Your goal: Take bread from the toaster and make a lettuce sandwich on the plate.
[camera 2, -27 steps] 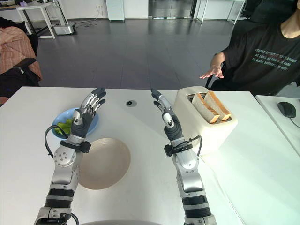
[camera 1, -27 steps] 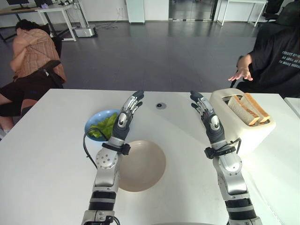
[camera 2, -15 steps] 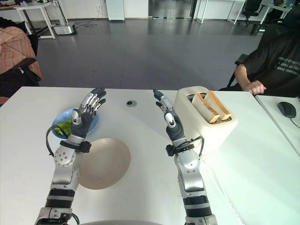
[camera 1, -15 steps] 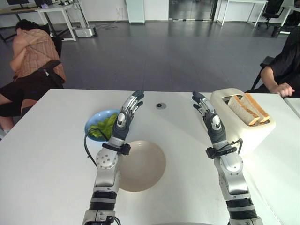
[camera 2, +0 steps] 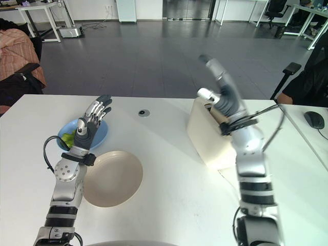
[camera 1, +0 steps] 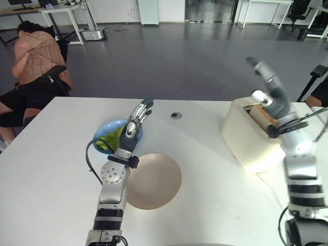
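A cream toaster (camera 1: 247, 137) stands at the right of the white table. A bread slice (camera 1: 262, 114) pokes out of its slot, mostly hidden behind my right hand (camera 1: 267, 88). That hand is raised above the toaster top, fingers stretched upward, holding nothing. A beige plate (camera 1: 156, 182) lies in the middle near me. Behind it on the left is a blue dish (camera 1: 102, 134) with green lettuce (camera 2: 69, 139). My left hand (camera 1: 135, 120) hovers open over the blue dish's right edge, above the lettuce and not touching it.
A small round grommet (camera 1: 176, 116) sits in the tabletop behind the plate. A dark computer mouse (camera 2: 313, 119) lies on the neighbouring desk to the right. Bare white table (camera 1: 46, 169) spreads to the left and front.
My right arm has swung up and to the right, from beside the toaster to above its top. The toaster stands as before. My left hand has drifted a little left over the blue dish.
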Motion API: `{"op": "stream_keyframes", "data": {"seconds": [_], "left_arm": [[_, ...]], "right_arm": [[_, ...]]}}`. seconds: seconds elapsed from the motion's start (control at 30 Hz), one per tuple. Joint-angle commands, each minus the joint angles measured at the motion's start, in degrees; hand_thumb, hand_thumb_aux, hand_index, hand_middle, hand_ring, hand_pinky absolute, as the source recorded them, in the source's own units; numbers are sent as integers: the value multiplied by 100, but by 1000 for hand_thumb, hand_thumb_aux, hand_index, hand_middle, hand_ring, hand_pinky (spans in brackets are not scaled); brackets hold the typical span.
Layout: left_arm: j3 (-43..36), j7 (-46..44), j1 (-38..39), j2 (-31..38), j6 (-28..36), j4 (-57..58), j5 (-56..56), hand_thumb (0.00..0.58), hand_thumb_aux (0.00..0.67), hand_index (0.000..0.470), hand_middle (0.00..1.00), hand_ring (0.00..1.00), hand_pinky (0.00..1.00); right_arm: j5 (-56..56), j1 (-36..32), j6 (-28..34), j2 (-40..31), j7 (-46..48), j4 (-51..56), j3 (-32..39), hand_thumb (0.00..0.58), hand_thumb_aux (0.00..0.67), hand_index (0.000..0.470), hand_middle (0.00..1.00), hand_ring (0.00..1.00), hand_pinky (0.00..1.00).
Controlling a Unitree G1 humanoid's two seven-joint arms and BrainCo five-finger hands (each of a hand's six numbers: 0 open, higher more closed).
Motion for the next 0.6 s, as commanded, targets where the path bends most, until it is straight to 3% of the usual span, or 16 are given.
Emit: {"op": "stream_keyframes", "data": {"seconds": [0.03,0.23,0.6], "left_arm": [[-9,4,17,47,84,-49,37,0,0,0,0,0,0],[-11,-1,15,62,130,-102,29,0,0,0,0,0,0],[14,-7,74,107,212,-237,27,0,0,0,0,0,0]], "right_arm": [[-830,-212,278,-796,-278,347,-162,0,0,0,0,0,0],[-1844,-149,837,-1533,-440,883,71,0,0,0,0,0,0],[-2183,-3,1477,-1821,199,1471,758,0,0,0,0,0,0]]}}
